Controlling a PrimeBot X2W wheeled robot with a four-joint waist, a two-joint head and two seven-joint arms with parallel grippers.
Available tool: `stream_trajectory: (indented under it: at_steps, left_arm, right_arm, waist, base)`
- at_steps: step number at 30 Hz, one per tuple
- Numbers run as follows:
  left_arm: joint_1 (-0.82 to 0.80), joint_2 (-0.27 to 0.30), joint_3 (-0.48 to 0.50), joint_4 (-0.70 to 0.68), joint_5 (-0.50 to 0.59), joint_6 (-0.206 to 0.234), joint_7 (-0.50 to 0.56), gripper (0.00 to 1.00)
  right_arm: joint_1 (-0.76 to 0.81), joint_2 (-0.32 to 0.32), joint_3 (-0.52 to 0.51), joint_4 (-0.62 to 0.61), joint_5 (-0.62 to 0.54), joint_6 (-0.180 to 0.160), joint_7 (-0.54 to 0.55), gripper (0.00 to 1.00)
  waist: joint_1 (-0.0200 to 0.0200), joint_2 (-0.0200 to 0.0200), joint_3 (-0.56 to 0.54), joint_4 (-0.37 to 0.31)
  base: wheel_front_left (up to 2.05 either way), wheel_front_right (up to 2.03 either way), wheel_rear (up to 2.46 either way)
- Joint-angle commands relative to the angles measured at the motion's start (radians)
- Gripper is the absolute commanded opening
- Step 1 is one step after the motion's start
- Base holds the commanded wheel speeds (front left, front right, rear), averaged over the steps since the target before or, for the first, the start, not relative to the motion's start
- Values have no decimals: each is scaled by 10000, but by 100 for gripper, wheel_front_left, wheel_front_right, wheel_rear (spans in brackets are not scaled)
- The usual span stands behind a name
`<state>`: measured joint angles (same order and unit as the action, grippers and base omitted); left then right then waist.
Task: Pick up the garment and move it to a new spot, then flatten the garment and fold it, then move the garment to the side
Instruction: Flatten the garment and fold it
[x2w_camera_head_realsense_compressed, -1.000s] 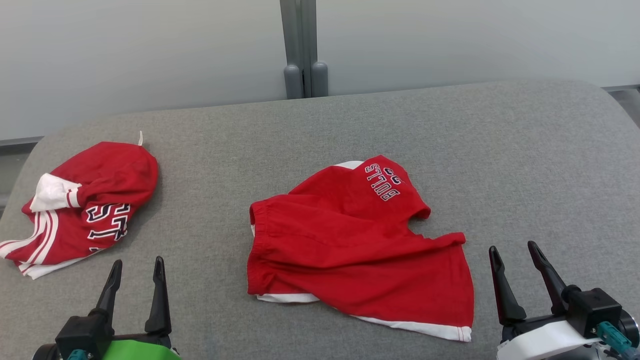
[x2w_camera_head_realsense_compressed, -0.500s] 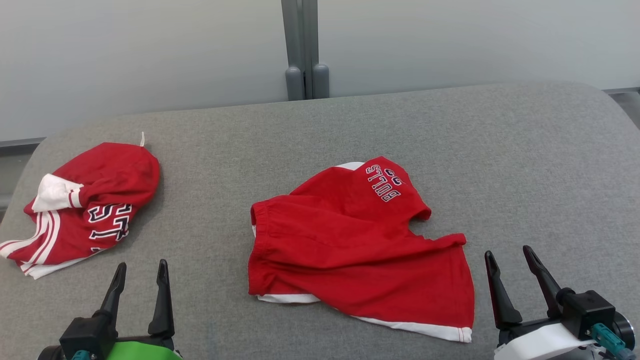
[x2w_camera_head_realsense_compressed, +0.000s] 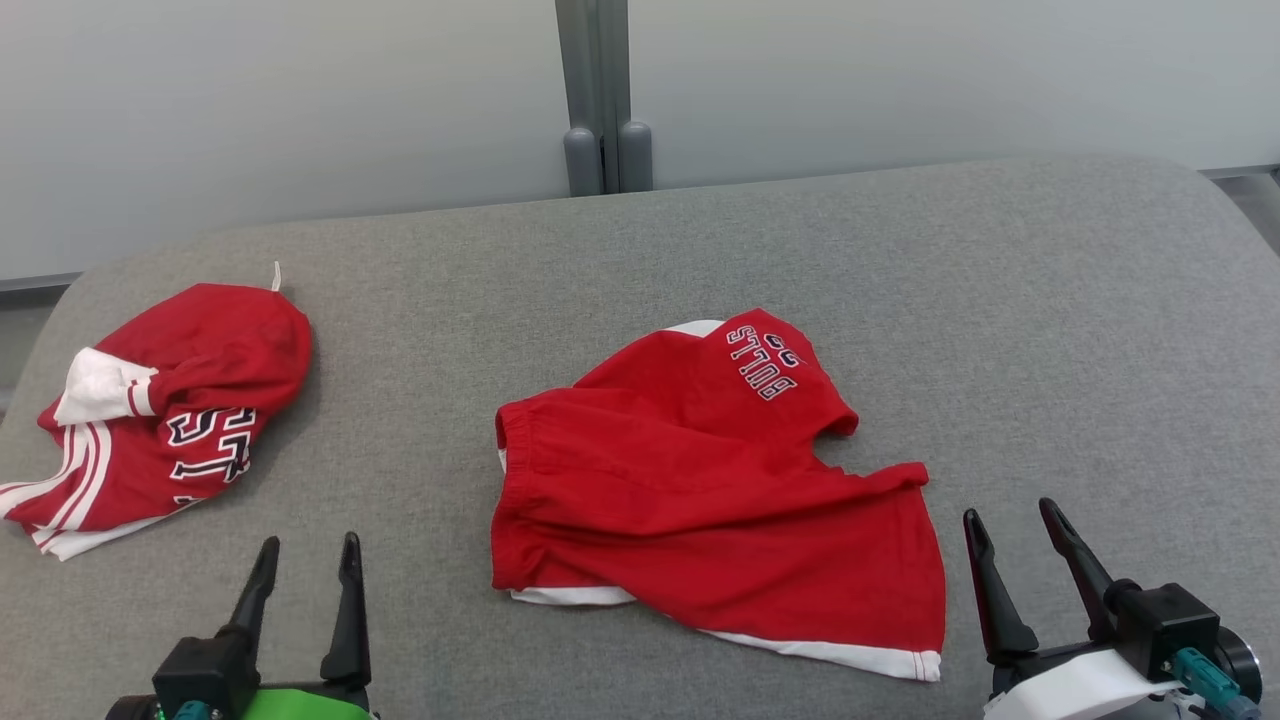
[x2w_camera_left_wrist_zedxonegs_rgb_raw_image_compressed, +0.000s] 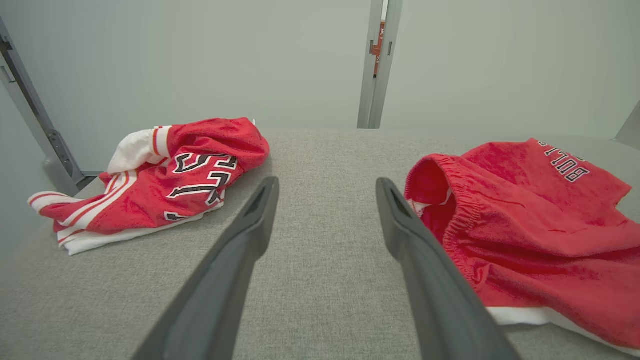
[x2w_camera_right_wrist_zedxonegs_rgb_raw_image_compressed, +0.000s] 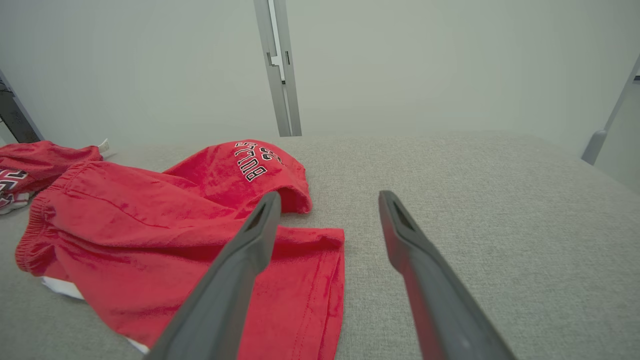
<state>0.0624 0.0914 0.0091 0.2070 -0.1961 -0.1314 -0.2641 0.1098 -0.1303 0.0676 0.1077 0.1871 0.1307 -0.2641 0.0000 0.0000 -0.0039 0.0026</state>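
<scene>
Red shorts (x2w_camera_head_realsense_compressed: 700, 490) with white trim and "BULLS" lettering lie rumpled in the middle of the grey padded table (x2w_camera_head_realsense_compressed: 1050, 300); they also show in the left wrist view (x2w_camera_left_wrist_zedxonegs_rgb_raw_image_compressed: 540, 225) and the right wrist view (x2w_camera_right_wrist_zedxonegs_rgb_raw_image_compressed: 165, 230). My left gripper (x2w_camera_head_realsense_compressed: 308, 555) hovers open near the front edge, left of the shorts' waistband, with nothing between its fingers (x2w_camera_left_wrist_zedxonegs_rgb_raw_image_compressed: 250, 235). Just right of the shorts' lower leg hem, my right gripper (x2w_camera_head_realsense_compressed: 1010, 515) is open and empty too, its fingers (x2w_camera_right_wrist_zedxonegs_rgb_raw_image_compressed: 255, 235) above the bare table.
A second red garment (x2w_camera_head_realsense_compressed: 170, 400) with white stripes and black lettering lies bunched at the table's left edge, also in the left wrist view (x2w_camera_left_wrist_zedxonegs_rgb_raw_image_compressed: 165, 175). A grey post (x2w_camera_head_realsense_compressed: 597, 100) stands behind the table against a pale wall. Bare grey surface spreads to the right.
My left gripper has shifted right and slightly down in the head view. The right gripper has dropped a little lower. Both garments lie as before.
</scene>
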Motion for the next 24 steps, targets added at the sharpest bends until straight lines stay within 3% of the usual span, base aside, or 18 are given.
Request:
stream_trajectory:
  at_steps: [1, 10, 24]
  left_arm:
    - [-30, 103, -148, 155, -75, 18, -2, 100]
    - [-679, 247, -1214, 1178, -273, 18, -4, 100]
    - [-1971, 933, -3280, 2946, -669, 19, -4, 100]
  right_arm:
    - [-96, 2, 41, 116, -36, 1, -4, 100]
    - [-269, 22, 408, 1045, -26, 1, -6, 100]
    - [-846, 268, 1145, 3045, 302, 1, -4, 100]
  waist:
    - [0, 0, 49, -21]
    - [0, 0, 555, -215]
    - [0, 0, 1427, -535]
  base:
    - [0, 0, 0]
    - [0, 0, 0]
    - [0, 0, 0]
